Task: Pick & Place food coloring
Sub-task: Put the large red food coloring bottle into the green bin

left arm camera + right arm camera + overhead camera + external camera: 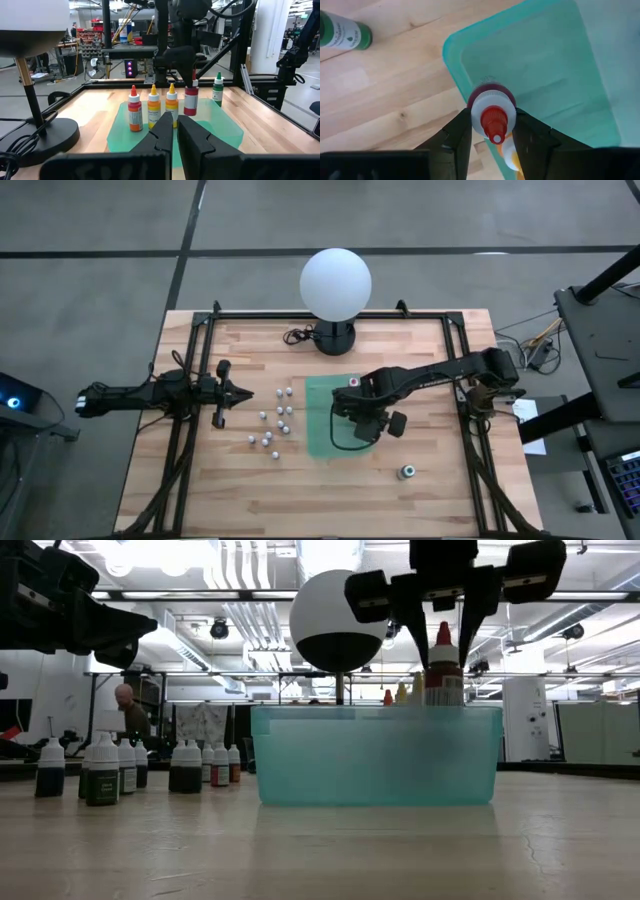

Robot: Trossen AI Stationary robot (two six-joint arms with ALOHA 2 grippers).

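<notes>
My right gripper (366, 423) hangs over the teal tray (322, 442), shut on a red-topped food coloring bottle (443, 668). Three more bottles with red, yellow and orange tops (153, 105) stand in the tray. A green-topped bottle (407, 472) stands upright on the wood, nearer the table's near edge. Several small whitish-capped bottles (275, 422) stand in a cluster left of the tray. My left gripper (240, 393) is shut and waits left of that cluster, pointing toward the tray. My right gripper pinches the red-topped bottle between its two fingers (461, 131) at the white shoulder (479, 109) just under the red nozzle, coming from above and pointing down. The bottle stays upright, its lower part behind the tray wall (375, 755); whether it stands on the tray floor, I cannot tell.
A white globe lamp (335, 278) stands on a black base with its cord at the table's far edge. Black frame rails (190, 380) run along both sides of the table. Bare wood lies between the tray and the near edge, around the green-topped bottle.
</notes>
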